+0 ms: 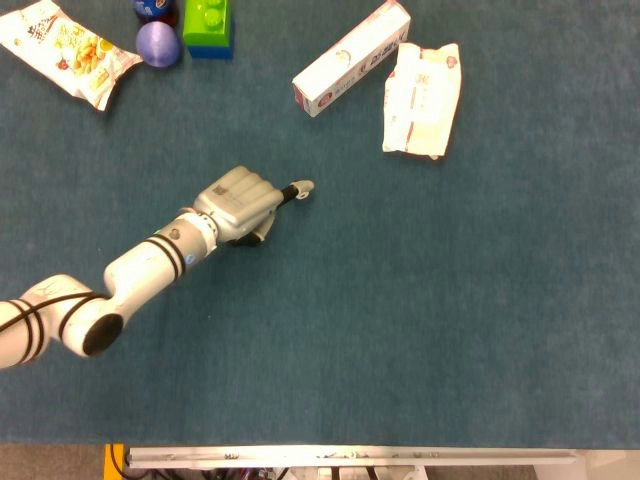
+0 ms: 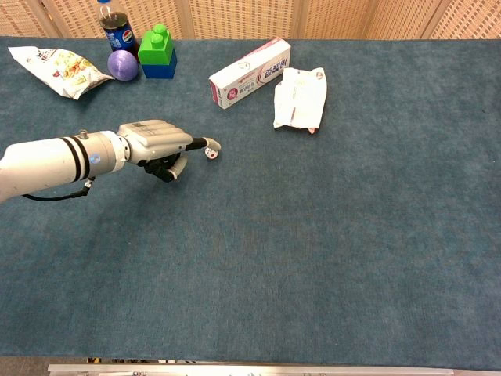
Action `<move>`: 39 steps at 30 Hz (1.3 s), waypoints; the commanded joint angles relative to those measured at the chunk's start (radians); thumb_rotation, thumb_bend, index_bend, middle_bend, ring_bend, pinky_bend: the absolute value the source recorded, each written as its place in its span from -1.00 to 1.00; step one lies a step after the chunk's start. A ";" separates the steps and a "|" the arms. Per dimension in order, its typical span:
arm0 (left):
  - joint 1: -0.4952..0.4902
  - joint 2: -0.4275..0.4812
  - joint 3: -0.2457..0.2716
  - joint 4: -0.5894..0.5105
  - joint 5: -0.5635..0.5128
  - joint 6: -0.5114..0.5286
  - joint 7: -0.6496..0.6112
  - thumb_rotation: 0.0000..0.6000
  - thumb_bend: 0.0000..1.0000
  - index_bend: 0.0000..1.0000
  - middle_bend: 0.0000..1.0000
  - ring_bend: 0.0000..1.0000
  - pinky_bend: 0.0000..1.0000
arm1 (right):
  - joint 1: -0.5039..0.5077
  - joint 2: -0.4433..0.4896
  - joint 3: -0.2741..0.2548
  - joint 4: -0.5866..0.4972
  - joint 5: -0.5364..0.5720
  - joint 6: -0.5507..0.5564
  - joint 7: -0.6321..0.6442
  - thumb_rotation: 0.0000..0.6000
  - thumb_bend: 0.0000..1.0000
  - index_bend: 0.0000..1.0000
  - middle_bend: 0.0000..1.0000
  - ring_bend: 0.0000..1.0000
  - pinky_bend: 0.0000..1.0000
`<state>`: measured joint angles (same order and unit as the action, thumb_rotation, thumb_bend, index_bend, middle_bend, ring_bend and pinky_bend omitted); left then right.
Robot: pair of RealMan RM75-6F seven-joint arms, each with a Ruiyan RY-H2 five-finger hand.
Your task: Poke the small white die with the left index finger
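My left hand [image 1: 238, 203] lies over the blue cloth left of centre, fingers curled in and the index finger stretched out to the right. Its fingertip [image 1: 303, 187] sits right on top of the small white die, which it hides in the head view. In the chest view the die [image 2: 210, 154] peeks out just below the fingertip [image 2: 213, 144], touching it, beyond the left hand [image 2: 156, 141]. The hand holds nothing. My right hand is in neither view.
A toothpaste box [image 1: 350, 58] and a white packet [image 1: 422, 98] lie beyond the die to the right. At the far left are a snack bag [image 1: 65, 48], a purple ball [image 1: 158, 43], a green block [image 1: 208, 25] and a cola bottle [image 2: 115, 27].
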<state>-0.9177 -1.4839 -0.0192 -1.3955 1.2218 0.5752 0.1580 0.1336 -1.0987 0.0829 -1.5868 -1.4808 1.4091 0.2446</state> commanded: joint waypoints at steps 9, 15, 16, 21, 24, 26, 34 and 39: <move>0.042 0.059 0.013 -0.088 -0.026 0.088 0.043 1.00 0.66 -0.93 1.00 1.00 1.00 | -0.001 -0.002 -0.004 0.000 -0.009 0.005 0.004 1.00 -0.35 -0.49 -0.28 -0.40 -0.35; 0.032 0.024 0.006 -0.055 -0.023 0.075 0.037 1.00 0.66 -0.93 1.00 1.00 1.00 | -0.005 -0.002 -0.004 0.006 -0.002 0.005 0.007 1.00 -0.35 -0.49 -0.28 -0.40 -0.35; 0.028 0.017 0.005 -0.048 -0.027 0.067 0.038 1.00 0.66 -0.93 1.00 1.00 1.00 | -0.006 -0.002 -0.004 0.006 -0.001 0.005 0.008 1.00 -0.35 -0.49 -0.28 -0.40 -0.35; 0.009 -0.015 -0.001 -0.013 -0.056 0.037 0.050 1.00 0.66 -0.93 1.00 1.00 1.00 | -0.012 0.002 -0.004 0.009 0.005 0.009 0.012 1.00 -0.35 -0.49 -0.28 -0.40 -0.35; 0.000 -0.028 -0.003 0.006 -0.082 0.020 0.060 1.00 0.66 -0.93 1.00 1.00 1.00 | -0.014 0.002 -0.005 0.012 0.007 0.008 0.015 1.00 -0.35 -0.49 -0.28 -0.40 -0.35; -0.004 -0.032 -0.003 0.013 -0.096 0.015 0.066 1.00 0.65 -0.93 1.00 1.00 1.00 | -0.014 0.001 -0.005 0.015 0.008 0.006 0.017 1.00 -0.35 -0.49 -0.28 -0.40 -0.35; -0.001 -0.005 0.018 -0.025 -0.115 0.030 0.105 1.00 0.66 -0.93 1.00 1.00 1.00 | -0.011 -0.005 -0.005 0.023 0.005 0.001 0.025 1.00 -0.35 -0.49 -0.28 -0.40 -0.35; 0.007 0.021 0.032 -0.064 -0.121 0.049 0.125 1.00 0.66 -0.93 1.00 1.00 1.00 | -0.010 -0.007 -0.006 0.024 0.002 0.000 0.024 1.00 -0.35 -0.49 -0.28 -0.40 -0.35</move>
<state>-0.9137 -1.4700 0.0085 -1.4502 1.1021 0.6181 0.2778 0.1239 -1.1054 0.0774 -1.5631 -1.4788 1.4093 0.2688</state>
